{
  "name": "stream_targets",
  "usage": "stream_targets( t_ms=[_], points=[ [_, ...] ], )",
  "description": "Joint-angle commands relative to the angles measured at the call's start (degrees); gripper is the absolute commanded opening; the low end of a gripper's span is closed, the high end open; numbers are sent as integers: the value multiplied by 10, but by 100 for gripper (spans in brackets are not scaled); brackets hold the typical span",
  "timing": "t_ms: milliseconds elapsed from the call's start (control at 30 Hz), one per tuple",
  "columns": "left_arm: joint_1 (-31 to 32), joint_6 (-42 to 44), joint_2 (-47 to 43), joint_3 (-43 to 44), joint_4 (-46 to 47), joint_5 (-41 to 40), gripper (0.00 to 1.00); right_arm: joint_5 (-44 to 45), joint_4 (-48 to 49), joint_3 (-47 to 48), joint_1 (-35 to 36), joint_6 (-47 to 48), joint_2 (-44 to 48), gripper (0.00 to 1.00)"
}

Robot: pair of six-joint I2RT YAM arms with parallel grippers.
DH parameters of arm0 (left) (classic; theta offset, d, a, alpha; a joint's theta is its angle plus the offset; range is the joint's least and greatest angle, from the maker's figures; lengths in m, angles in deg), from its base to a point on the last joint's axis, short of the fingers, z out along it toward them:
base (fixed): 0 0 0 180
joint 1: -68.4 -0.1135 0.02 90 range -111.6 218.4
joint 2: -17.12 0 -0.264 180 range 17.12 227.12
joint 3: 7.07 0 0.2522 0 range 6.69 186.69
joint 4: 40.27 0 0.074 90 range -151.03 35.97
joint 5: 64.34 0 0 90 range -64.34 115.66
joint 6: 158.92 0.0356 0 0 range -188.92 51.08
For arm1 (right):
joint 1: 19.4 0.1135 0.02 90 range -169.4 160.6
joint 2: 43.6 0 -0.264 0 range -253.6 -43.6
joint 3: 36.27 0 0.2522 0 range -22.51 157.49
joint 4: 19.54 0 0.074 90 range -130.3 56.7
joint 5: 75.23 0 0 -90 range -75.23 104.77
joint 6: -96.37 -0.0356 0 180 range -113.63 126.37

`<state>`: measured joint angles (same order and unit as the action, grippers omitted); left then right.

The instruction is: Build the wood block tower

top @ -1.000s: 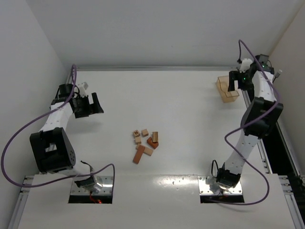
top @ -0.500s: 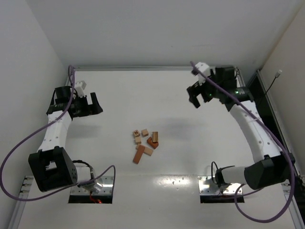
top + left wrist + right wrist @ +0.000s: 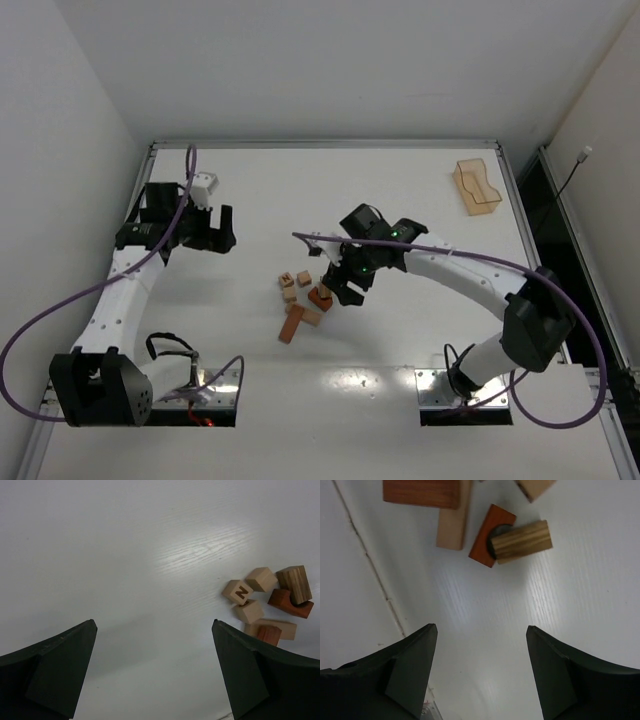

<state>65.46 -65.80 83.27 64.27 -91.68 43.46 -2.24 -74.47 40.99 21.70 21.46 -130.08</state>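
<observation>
Left gripper (image 3: 221, 230) and right gripper (image 3: 480, 647) were open and empty. Blocks (image 3: 303, 297) looked light and rigid. Pinch flat opposite sides.

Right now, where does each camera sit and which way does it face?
Top view: above and behind the arms, looking down on the table; shows both arms, the wooden blocks and an orange tray.
Left wrist: on the left arm, looking down past its open left gripper at bare table, blocks at the right.
Right wrist: looking down past the open right gripper, blocks at the top.
Shared: both wrist views show the striped block resting in a reddish piece.
</observation>
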Motion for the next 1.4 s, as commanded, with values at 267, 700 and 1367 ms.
stream_targets(
  t_ms=[267,700,1367],
  points=[
    [14,-24,-29,1,16,-96,100,-7,17,107,181,-1,-126,68],
    [-20,-29,-17,17,16,-110,100,42,92,100,208,-30,-222,55],
    [-20,-29,-1,23,21,-110,100,109,129,89,187,-41,-317,38]
  ],
)
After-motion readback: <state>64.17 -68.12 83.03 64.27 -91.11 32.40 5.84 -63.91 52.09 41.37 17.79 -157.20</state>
